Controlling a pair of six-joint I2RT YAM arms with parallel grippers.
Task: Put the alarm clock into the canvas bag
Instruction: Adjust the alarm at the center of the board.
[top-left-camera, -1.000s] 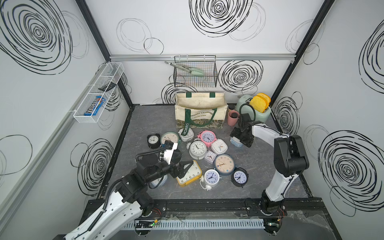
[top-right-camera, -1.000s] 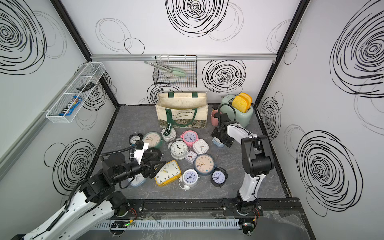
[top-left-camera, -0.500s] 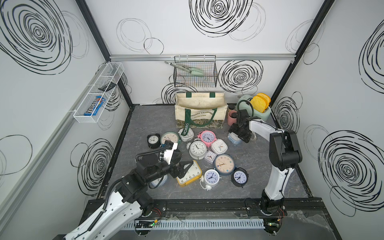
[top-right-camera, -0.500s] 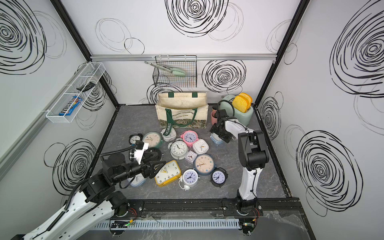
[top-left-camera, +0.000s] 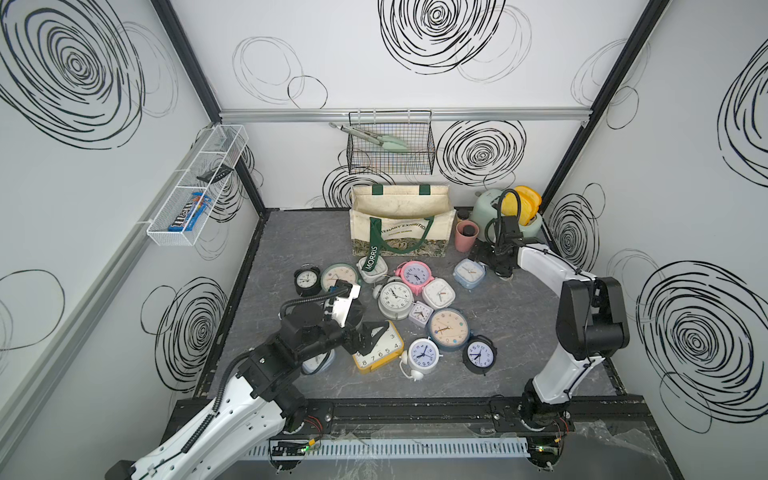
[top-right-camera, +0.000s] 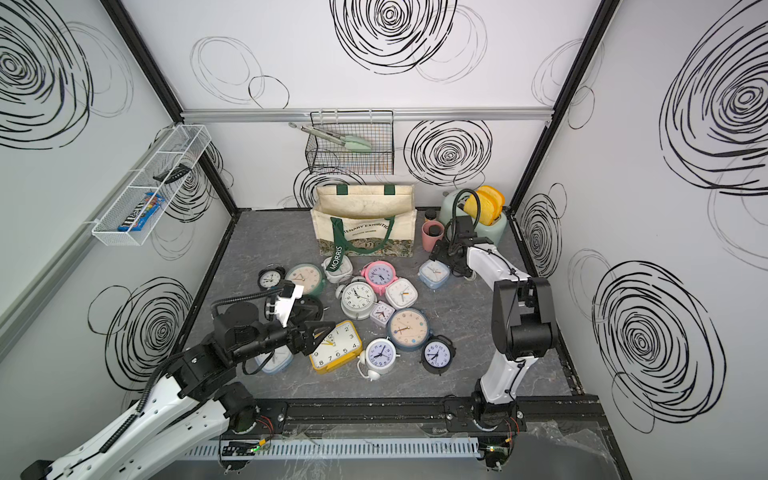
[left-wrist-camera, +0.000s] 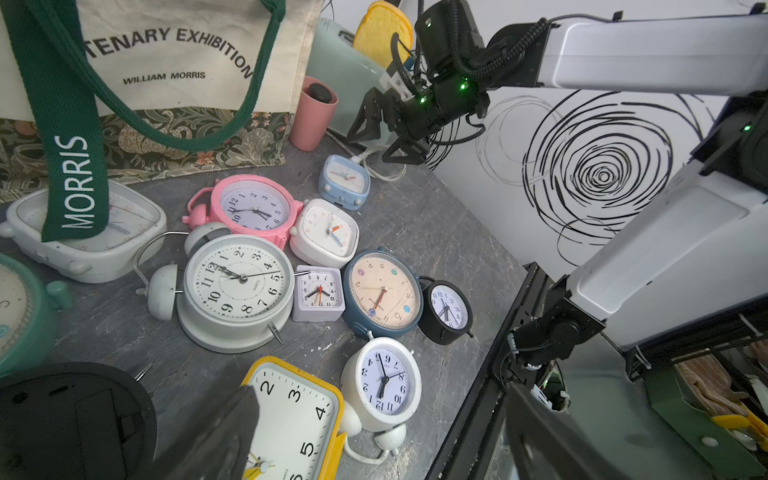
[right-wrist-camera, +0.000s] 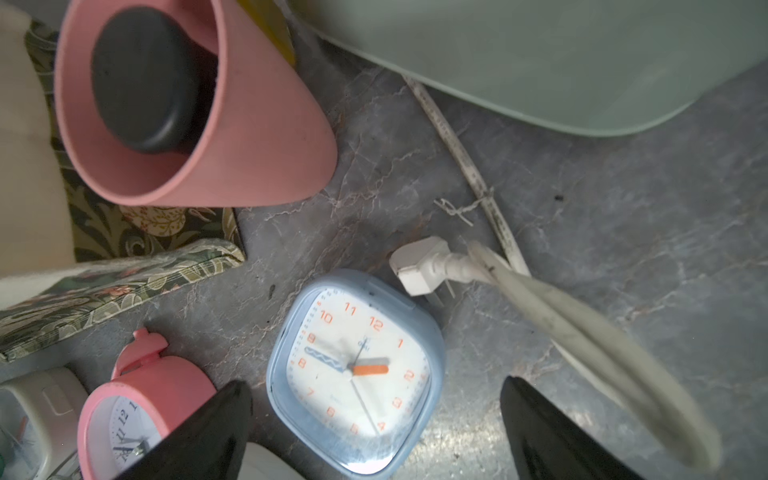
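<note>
**Right gripper poised over blue clock beside the open bag**

The canvas bag (top-left-camera: 401, 232) stands upright with its mouth open, nothing visible inside. A heap of clocks lies in front of it. One light blue alarm clock (top-left-camera: 469, 273) sits face up, apart from the heap, just off the bag's front corner on the side of the pink cup (top-left-camera: 466, 235).

The right gripper (right-wrist-camera: 374, 384) hovers directly above this clock, pointing down, jaws spread wide and holding nothing. In the right wrist view the clock lies between the two fingers with room to spare on each side. Its case is nearly square, so no long axis governs the grip.

The left gripper (top-left-camera: 374, 334) is well away from the bag, over the yellow clock (top-left-camera: 380, 349), jaws likewise wide and empty. In my judgement the right arm is the nearer and the blue clock its target: straight descent, then closure.

Note: a white plug (right-wrist-camera: 417, 266) lies just beside the clock's corner and could foul a finger.
</note>
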